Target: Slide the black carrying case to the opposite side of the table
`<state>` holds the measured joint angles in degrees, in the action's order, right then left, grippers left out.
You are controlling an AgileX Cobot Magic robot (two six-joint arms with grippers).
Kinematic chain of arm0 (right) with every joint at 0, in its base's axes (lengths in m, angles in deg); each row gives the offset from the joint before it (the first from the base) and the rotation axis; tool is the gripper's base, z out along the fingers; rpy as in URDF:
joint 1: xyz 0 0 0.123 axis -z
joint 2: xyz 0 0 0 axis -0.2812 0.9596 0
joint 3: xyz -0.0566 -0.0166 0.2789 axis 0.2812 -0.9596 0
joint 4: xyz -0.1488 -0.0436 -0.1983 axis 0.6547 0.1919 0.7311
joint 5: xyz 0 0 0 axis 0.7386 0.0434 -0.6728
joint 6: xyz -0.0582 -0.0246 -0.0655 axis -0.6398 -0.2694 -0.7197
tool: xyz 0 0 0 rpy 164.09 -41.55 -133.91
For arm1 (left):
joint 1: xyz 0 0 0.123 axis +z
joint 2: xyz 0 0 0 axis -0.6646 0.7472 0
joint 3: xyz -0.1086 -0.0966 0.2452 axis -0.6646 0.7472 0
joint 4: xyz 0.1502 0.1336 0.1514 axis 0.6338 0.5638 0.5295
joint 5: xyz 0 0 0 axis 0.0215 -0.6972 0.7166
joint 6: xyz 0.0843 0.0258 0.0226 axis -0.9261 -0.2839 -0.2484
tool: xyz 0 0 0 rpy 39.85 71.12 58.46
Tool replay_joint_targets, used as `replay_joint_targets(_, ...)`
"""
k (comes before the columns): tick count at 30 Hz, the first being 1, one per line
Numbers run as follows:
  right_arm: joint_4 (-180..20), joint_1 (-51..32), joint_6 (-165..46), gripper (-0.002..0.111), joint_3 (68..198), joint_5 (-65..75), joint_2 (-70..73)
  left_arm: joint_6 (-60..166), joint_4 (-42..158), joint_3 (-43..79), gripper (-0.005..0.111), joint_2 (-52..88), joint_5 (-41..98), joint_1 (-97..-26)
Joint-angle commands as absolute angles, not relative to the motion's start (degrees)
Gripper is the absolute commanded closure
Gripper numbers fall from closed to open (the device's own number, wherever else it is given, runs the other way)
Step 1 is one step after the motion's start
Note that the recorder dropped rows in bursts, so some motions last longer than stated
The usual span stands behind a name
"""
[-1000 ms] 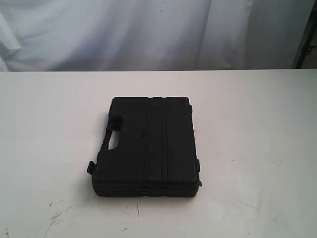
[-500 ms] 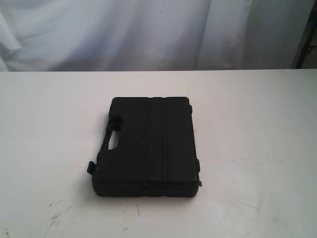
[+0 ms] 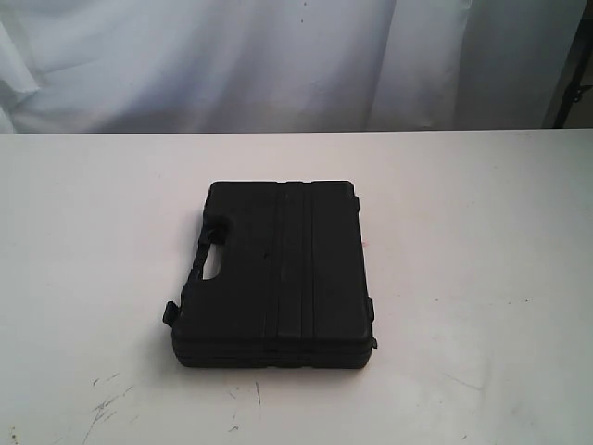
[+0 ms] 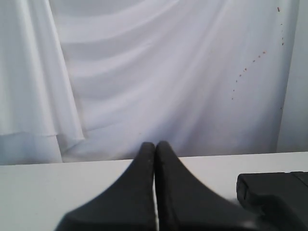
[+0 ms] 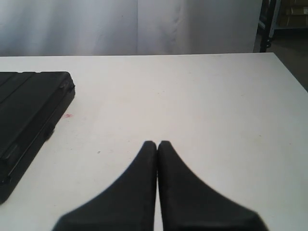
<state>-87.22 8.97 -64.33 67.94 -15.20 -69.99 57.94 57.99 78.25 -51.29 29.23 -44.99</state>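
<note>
Your scuffed white bench (image 3: pixel 482 278) meets a curtain (image 3: pixel 278 65); black case (image 3: pixel 278 278) unmoved; left end effector (image 4: pixel 154 144) and right end effector (image 5: pixel 157 143) pressed together.

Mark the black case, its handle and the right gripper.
black carrying case (image 3: pixel 310 269), exterior view, middle of the lid
case handle (image 3: pixel 197 254), exterior view, grip bar on its left edge
right gripper (image 5: pixel 157 143), right wrist view, between the shut fingertips

black carrying case (image 3: pixel 287 278): black all over, with raised bands I can see along its lid
table (image 3: pixel 482 232): white, with dark scuffs (image 3: pixel 107 403) and a tiny red spot (image 5: pixel 68 115)
curtain (image 3: pixel 278 65): white, dotted with red specks (image 4: pixel 250 65)
left gripper (image 4: pixel 154 144), right gripper (image 5: pixel 157 143): both black
</note>
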Motion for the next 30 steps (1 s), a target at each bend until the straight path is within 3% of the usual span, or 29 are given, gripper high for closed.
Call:
replay_joint_targets(1,-87.4,9.4,-64.1,0.108,67.7,-15.2,-70.3,58.1,58.2,78.5,0.107,-51.5,31.8,-45.0)
replay_joint_targets(5,-87.4,9.4,-64.1,0.108,67.7,-15.2,-70.3,62.4,57.6,78.5,0.107,-51.5,37.8,-45.0)
replay_joint_targets(14,-87.4,9.4,-64.1,0.108,67.7,-15.2,-70.3,63.0,53.4,69.6,0.107,-47.9,26.7,-45.0)
replay_joint_targets(30,-87.4,9.4,-64.1,0.108,67.7,-15.2,-70.3,64.4,52.0,44.3,0.107,-14.5,-1.5,-45.0)
